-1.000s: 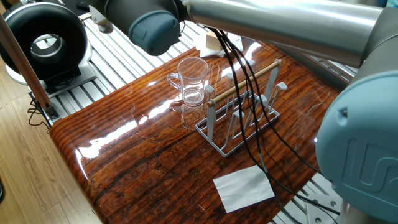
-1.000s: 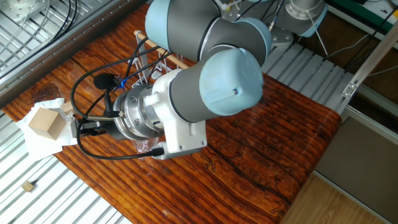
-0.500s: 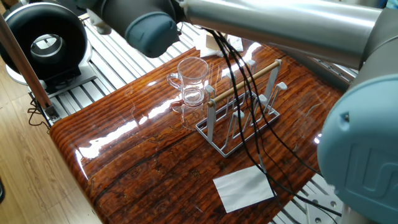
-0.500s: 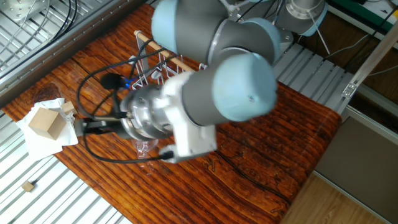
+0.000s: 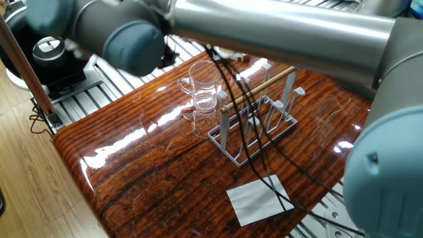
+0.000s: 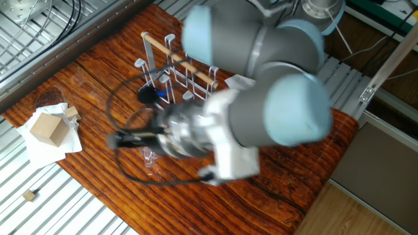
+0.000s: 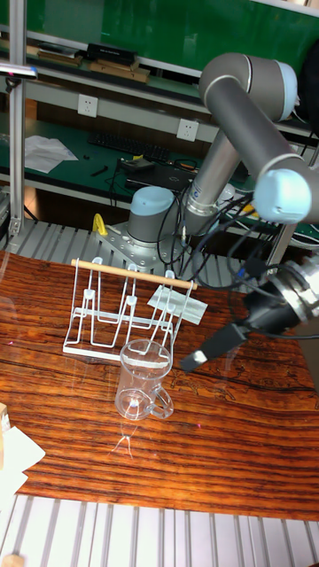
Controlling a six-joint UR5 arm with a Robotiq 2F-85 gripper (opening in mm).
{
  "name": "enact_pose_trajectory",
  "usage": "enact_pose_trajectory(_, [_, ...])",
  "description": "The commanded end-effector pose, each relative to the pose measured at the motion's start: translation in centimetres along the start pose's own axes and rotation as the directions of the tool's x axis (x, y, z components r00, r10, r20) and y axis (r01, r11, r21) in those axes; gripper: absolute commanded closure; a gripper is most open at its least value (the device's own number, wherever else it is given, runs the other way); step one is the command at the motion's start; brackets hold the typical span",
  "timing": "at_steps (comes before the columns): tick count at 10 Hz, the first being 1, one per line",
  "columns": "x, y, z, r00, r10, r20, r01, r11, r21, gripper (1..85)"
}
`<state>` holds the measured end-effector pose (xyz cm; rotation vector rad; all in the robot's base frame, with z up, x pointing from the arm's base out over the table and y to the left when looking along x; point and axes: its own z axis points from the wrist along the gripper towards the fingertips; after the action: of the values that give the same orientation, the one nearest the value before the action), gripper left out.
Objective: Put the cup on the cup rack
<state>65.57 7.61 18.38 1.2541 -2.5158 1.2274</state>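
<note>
clear cup, white rack, striped reddish-brown table.

Grey tubular links, matte silver, joined by fat cylindrical joints. Joint end caps pale blue, rounded; one cap in the one fixed view darker slate blue. Raised lettering partly visible on the nearest blue cap, unreadable. Base: grey cylinder with blue cap on a bolted metal plate. Wrist section: polished metal ring, ribbed, motion-blurred, next to a white block-shaped housing. Black cables looped in a loose bundle from the upper link down past the wrist. Long black fingers, tapered, narrow; detail at the tips too blurred to make out.
</note>
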Motion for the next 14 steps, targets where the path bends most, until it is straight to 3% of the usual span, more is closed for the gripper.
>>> enact_pose_trajectory(1, [-1.7,3.4,-1.2,0.998,0.059,0.001,-0.059,0.998,-0.011,33.7])
enact_pose_trajectory(4, [-2.6,3.7,0.1,0.997,0.073,0.014,-0.073,0.997,0.013,34.0])
enact_pose_trajectory(9, [-2.6,3.8,2.4,0.998,0.067,0.016,-0.068,0.995,0.070,35.3])
enact_pose_trajectory(14, [-2.8,4.1,3.4,0.997,0.078,0.028,-0.081,0.993,0.085,36.0])
